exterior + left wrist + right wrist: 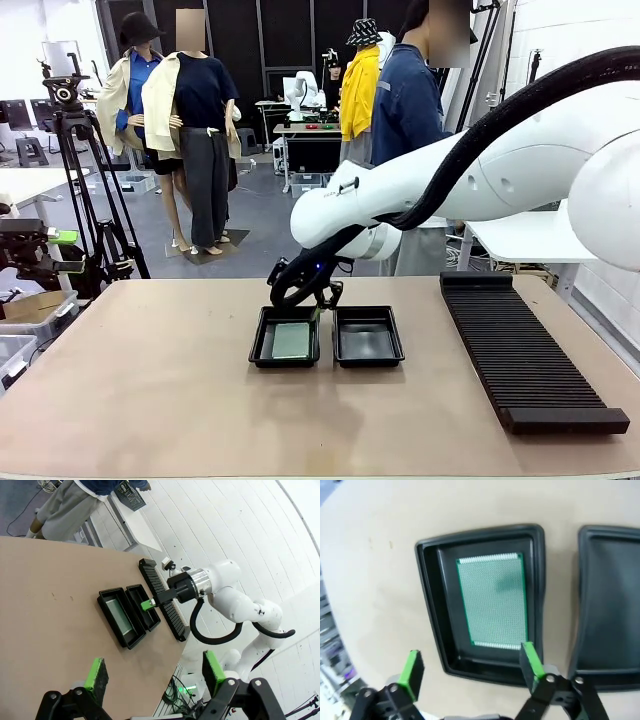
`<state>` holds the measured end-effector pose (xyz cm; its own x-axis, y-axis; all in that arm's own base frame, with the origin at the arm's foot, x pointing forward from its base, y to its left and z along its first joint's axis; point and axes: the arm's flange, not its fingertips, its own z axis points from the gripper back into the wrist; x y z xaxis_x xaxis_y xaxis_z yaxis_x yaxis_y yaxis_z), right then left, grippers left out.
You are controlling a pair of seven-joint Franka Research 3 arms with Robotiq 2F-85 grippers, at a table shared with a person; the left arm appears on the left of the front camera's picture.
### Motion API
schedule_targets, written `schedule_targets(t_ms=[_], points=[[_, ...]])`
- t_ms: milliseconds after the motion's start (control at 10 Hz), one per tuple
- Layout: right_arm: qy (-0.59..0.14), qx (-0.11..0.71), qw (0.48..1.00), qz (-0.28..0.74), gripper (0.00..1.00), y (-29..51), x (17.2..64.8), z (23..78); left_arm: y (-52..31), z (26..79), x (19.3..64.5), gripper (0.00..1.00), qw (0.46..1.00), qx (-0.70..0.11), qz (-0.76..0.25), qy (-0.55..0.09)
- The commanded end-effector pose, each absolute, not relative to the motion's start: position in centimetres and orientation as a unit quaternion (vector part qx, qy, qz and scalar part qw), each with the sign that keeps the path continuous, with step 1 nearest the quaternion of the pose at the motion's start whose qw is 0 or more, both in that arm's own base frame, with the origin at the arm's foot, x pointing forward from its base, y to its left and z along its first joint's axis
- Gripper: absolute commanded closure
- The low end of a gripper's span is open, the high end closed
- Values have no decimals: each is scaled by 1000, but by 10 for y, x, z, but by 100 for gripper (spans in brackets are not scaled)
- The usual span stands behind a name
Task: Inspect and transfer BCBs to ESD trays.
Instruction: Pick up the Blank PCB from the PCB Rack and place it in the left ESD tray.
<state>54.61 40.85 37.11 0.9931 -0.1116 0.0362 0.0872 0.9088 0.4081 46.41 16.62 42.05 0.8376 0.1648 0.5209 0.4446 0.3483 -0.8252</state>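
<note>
A green BCB [291, 340] lies flat inside the left ESD tray [258, 346]. The right ESD tray [367, 337] beside it holds nothing. My right gripper [314, 306] hovers open just above the left tray's far rim. In the right wrist view its fingers [531, 660] stand wide apart over the tray [427, 590], and the BCB [492, 600] lies free below them. My left gripper [155, 675] is open and empty, high above the table. From there I see both trays [102, 600] and the right gripper [149, 604] over them.
A long black ribbed rack [525, 350] lies along the table's right side. A person [405, 100] stands behind the far edge. The right arm [480, 170] spans from the right to the table's middle. Bare tabletop lies to the left and front.
</note>
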Motion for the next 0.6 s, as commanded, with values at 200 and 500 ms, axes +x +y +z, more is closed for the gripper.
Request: schedule_targets(t_ms=[200, 500], points=[[-13, 175, 982, -63, 0, 409, 544, 394, 167, 423, 464, 0, 776, -564, -85, -269], [-10, 185, 981, -57, 0, 409, 543, 393, 167, 423, 464, 0, 776, -564, -85, -269]])
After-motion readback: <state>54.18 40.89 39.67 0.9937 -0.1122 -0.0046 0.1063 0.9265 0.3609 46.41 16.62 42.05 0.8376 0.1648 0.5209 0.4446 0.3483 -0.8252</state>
